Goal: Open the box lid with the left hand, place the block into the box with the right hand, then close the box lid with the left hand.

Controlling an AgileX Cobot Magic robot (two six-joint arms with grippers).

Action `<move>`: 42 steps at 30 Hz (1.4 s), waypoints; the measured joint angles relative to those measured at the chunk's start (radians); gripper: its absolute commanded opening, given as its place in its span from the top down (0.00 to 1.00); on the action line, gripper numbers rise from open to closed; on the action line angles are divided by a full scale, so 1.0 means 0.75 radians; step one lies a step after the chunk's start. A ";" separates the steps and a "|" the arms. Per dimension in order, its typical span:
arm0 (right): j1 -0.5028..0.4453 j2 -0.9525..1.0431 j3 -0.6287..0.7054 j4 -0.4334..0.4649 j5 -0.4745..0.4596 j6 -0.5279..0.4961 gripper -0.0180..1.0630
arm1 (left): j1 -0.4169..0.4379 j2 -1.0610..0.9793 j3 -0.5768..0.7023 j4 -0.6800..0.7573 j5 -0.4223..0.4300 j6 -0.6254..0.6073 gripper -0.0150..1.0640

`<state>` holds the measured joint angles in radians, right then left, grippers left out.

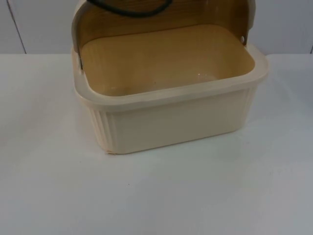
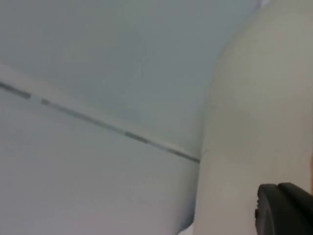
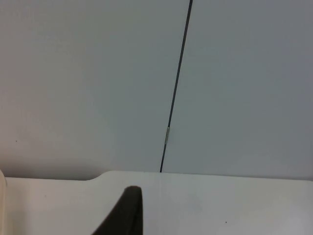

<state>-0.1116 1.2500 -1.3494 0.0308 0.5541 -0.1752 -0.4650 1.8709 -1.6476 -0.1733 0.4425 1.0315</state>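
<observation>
A cream ribbed plastic box [image 1: 171,122] stands on the white table, slightly right of the middle. Its lid [image 1: 146,22] is swung up and stands behind the opening, brown inner face toward me. The inside of the box looks bare down to its floor. In the left wrist view my left gripper [image 2: 288,210] sits close against a pale cream surface of the box [image 2: 259,122]. In the right wrist view my right gripper [image 3: 124,215] hovers high over the table [image 3: 220,205], facing the partition wall.
White table top [image 1: 156,196] stretches in front of and on both sides of the box. The grey partition wall [image 1: 39,24] with a dark vertical seam [image 3: 176,83] closes off the back.
</observation>
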 measured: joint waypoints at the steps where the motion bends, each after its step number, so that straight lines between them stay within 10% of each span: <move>1: 0.000 0.000 0.000 0.000 0.000 0.000 0.01 | 0.000 0.000 -0.007 -0.055 0.012 0.076 0.99; 8: 0.000 0.000 0.000 0.000 0.000 0.000 0.01 | 0.000 0.026 -0.012 -0.371 0.052 0.456 0.99; 42: 0.000 0.000 0.000 0.000 0.000 0.000 0.01 | 0.078 0.103 -0.015 -0.444 0.080 0.412 0.99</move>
<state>-0.1116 1.2500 -1.3494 0.0308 0.5541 -0.1752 -0.4068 1.9483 -1.6588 -0.5063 0.5027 1.3405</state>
